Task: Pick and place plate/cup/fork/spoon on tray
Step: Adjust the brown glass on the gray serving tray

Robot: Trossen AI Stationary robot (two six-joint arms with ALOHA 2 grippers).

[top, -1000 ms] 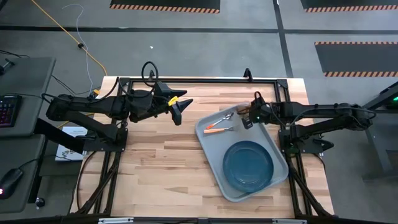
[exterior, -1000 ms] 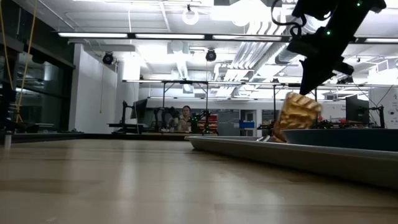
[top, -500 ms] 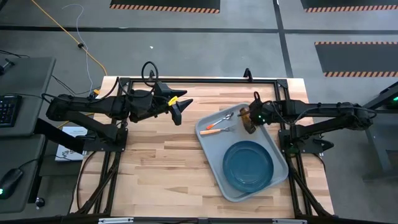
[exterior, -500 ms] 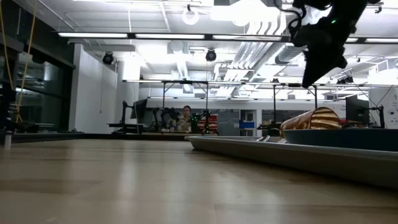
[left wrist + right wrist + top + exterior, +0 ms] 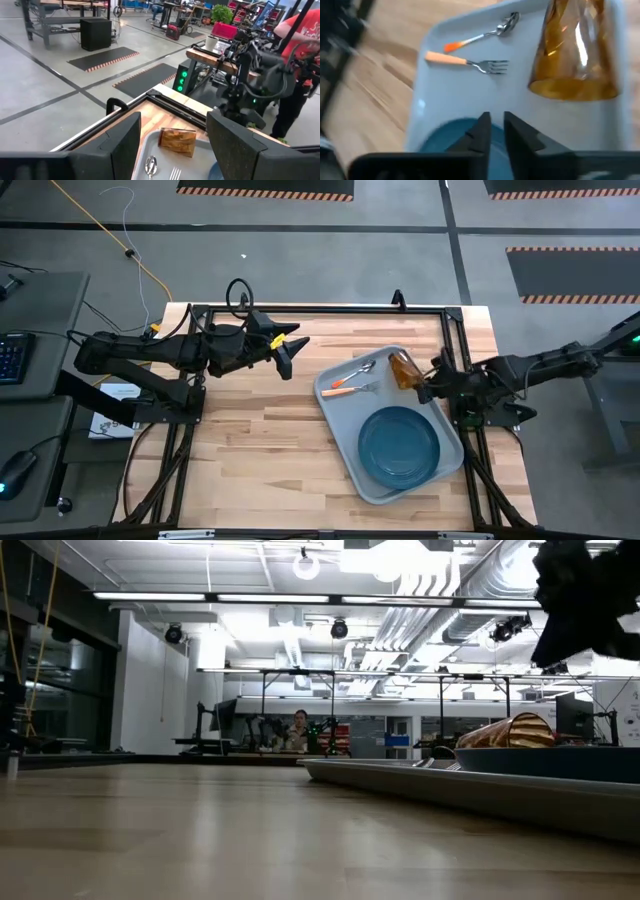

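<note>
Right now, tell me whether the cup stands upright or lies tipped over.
Tipped over. The cup lies on its side on the tray, beyond the plate; the low view shows it lying flat too.

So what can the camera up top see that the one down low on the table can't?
Only the high view shows the fork and spoon lying on the tray, the whole round plate, and both arms: the left gripper waiting over the bare wood, the right gripper at the tray's right edge.

Only the low view shows the room behind, with ceiling lights and a person far off.

Both show the tray and the cup, lying on its side.
</note>
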